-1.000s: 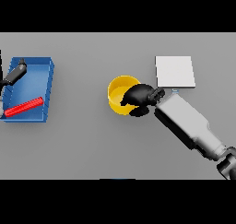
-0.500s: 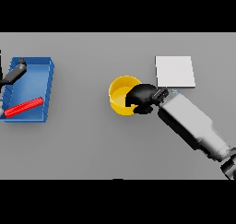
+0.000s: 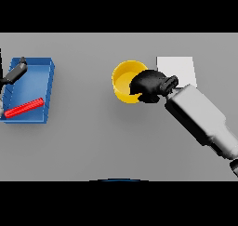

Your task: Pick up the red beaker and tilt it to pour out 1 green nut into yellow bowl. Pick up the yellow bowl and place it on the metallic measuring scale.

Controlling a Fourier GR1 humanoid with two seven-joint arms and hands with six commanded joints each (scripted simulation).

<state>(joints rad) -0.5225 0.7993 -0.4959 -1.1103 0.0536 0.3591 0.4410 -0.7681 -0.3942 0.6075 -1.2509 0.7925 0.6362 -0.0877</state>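
Observation:
The yellow bowl is at the table's middle right, just left of the metallic scale, a pale square plate. My right hand is shut on the bowl's right rim, with fingers curled over the edge and covering that side. The red beaker lies on its side in the blue tray at the far left. My left hand shows as a dark shape over the tray's far left corner, apart from the beaker. I see no green nut.
The blue tray's walls enclose the beaker. My right forearm stretches from the lower right across the table toward the bowl, passing the scale's near left corner.
My right hand has carried the yellow bowl away from me and a little right, closer to the scale. The left hand has shifted slightly over the tray. The beaker has not moved.

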